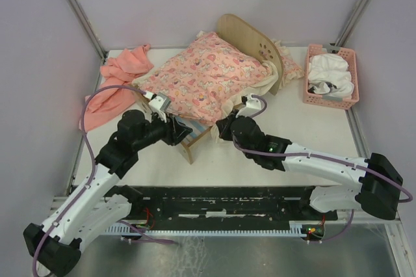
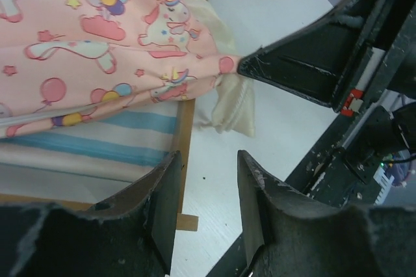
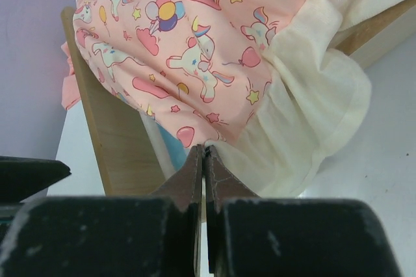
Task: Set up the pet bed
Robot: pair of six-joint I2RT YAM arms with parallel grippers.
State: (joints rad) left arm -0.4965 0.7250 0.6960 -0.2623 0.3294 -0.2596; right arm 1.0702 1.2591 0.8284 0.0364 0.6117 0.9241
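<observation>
Nearest, at the front edge of the table (image 1: 305,131), both arm bases, with the arms reaching inward to the foot end of the pet bed (image 1: 247,38). Left gripper (image 2: 207,163) with jaws apart and nothing between them, poised just above the foot-end corner of the light-wood frame, partly over bare white tabletop beside the rail; blue-and-white striped base (image 2: 91,137) visible beneath the bedding at that corner. Right gripper (image 3: 203,152) with fingers pressed together, pinched on the hem of the pink unicorn-print quilt (image 1: 205,72) at its junction with the cream ruffle (image 3: 312,121); in the left wrist view, quilt corner drawn to a point at that gripper's tip. Pet bed at mid-table, set diagonally, foot end toward the arms and to the left, rounded headboard at the far right, upright, with a paw-print mark on its face. Quilt draped over most of the frame, ruffle spilling over the right-hand rail and around the headboard. Farther back on the left, salmon-pink cloth (image 1: 120,75), crumpled, close beside the bed's far-left corner; contact not discernible. Farthest right, well apart from both grippers and near the headboard, pink plastic basket (image 1: 312,92) holding bunched white fabric (image 1: 328,72).
</observation>
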